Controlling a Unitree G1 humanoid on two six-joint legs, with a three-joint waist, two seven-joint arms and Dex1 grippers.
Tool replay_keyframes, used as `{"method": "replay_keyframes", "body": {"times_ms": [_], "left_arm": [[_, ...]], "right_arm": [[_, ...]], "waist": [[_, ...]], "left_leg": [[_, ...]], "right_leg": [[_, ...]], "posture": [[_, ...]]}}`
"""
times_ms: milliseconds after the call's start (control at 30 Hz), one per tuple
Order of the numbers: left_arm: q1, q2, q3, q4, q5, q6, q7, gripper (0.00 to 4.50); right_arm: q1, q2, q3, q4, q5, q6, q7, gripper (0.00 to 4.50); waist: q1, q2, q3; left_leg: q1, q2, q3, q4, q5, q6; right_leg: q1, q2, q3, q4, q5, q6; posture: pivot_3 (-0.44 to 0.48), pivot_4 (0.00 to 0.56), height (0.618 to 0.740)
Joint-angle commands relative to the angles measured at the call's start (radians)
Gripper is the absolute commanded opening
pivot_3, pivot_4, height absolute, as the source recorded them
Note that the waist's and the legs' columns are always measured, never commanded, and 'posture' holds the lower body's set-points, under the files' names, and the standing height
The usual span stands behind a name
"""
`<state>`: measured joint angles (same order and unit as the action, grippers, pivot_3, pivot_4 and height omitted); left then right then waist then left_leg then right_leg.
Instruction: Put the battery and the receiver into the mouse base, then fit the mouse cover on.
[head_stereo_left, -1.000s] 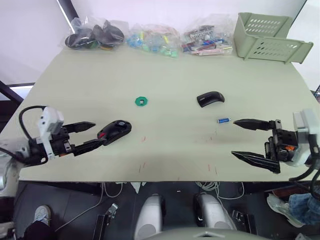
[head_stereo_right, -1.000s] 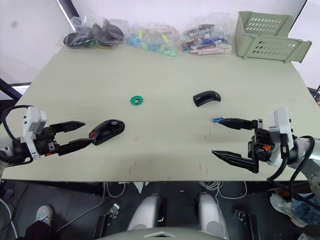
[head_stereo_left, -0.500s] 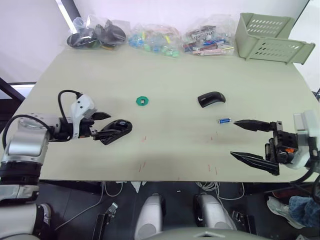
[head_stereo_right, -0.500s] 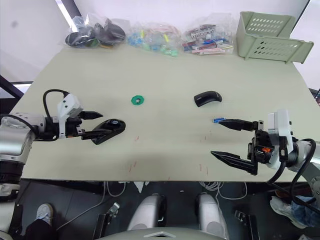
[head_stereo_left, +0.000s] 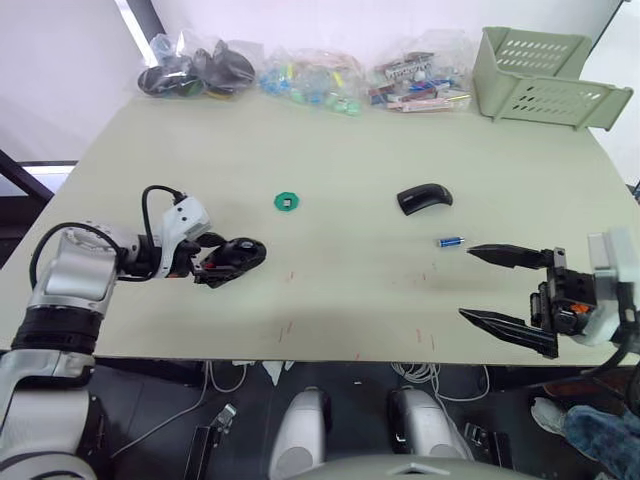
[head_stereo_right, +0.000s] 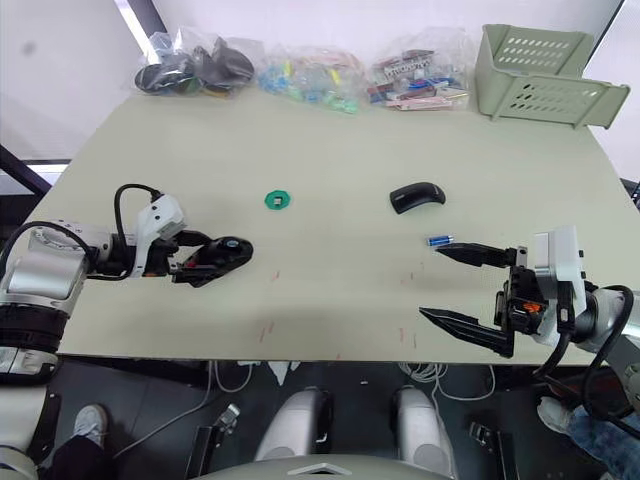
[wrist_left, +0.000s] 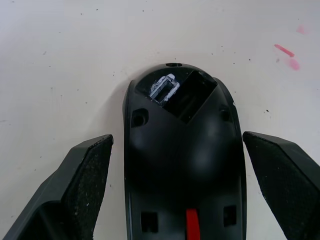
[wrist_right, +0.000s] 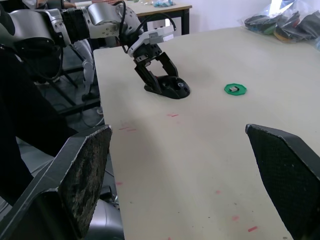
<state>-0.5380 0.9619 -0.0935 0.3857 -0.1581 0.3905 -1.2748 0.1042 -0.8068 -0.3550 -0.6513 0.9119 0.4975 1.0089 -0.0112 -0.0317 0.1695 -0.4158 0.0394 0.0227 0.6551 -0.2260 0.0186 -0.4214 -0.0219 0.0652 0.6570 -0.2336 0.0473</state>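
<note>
Mouse base (head_stereo_left: 236, 256) straddled by released left gripper (wrist_left: 175, 195), near table's (head_stereo_left: 350, 130) left-front edge. Battery (head_stereo_left: 449, 241) just beyond spread right gripper (head_stereo_left: 500, 285); bare tabletop seen between grippers.

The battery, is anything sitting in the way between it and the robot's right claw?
Nothing visible is. The battery lies on bare table just beyond the open right gripper, whose upper finger points toward it.
</note>
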Motion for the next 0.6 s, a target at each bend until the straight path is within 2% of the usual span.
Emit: {"method": "replay_keyframes", "body": {"times_ms": [33, 433, 467, 533, 567, 600], "left_arm": [[-0.04, -0.001, -0.007, 0.006, 0.019, -0.011, -0.01, 4.44], [-0.06, -0.018, -0.037, 0.057, 0.074, -0.069, -0.019, 4.44], [-0.062, -0.02, -0.037, 0.065, 0.076, -0.076, -0.018, 4.03], [-0.062, -0.02, -0.036, 0.072, 0.079, -0.087, -0.02, 3.68], [-0.06, -0.019, -0.034, 0.073, 0.079, -0.093, -0.021, 3.05], [-0.058, -0.019, -0.032, 0.073, 0.079, -0.098, -0.022, 3.0]], "right_arm": [[0.003, 0.003, -0.037, -0.032, 0.024, -0.018, -0.009, 4.5], [0.011, 0.0, -0.049, -0.034, 0.026, -0.019, -0.016, 4.5], [0.009, 0.0, -0.047, -0.032, 0.025, -0.019, -0.017, 4.5], [0.006, -0.001, -0.044, -0.029, 0.022, -0.02, -0.017, 4.5], [0.005, -0.002, -0.044, -0.028, 0.022, -0.02, -0.016, 4.5], [0.004, -0.003, -0.044, -0.026, 0.021, -0.02, -0.015, 4.5]], "waist": [[0.0, 0.0, 0.0], [-0.002, 0.0, 0.0], [-0.002, 0.0, 0.0], [-0.002, 0.0, 0.0], [-0.002, 0.0, 0.0], [-0.002, 0.0, 0.0]], "left_leg": [[0.0, 0.0, 0.0, 0.0, 0.0, 0.0], [0.0, 0.001, -0.001, 0.0, 0.0, 0.0], [0.0, 0.001, 0.0, 0.0, 0.0, 0.0], [0.0, 0.001, 0.0, 0.001, 0.0, 0.0], [0.0, 0.001, 0.0, 0.001, 0.0, 0.0], [0.001, 0.001, 0.0, 0.001, 0.0, 0.0]], "right_leg": [[0.0, 0.0, 0.0, 0.0, 0.0, 0.0], [0.0, 0.002, 0.0, 0.001, 0.0, 0.0], [0.0, 0.002, 0.0, 0.001, 0.0, 0.0], [0.0, 0.002, 0.0, 0.001, 0.0, 0.001], [0.0, 0.002, 0.0, 0.001, 0.0, 0.0], [0.0, 0.002, 0.0, 0.001, 0.0, 0.0]], "posture": [[0.0, 0.15, 0.74], [0.0, 0.15, 0.74], [0.0, 0.15, 0.74], [0.0, 0.15, 0.74], [0.0, 0.15, 0.74], [0.0, 0.15, 0.74]]}}
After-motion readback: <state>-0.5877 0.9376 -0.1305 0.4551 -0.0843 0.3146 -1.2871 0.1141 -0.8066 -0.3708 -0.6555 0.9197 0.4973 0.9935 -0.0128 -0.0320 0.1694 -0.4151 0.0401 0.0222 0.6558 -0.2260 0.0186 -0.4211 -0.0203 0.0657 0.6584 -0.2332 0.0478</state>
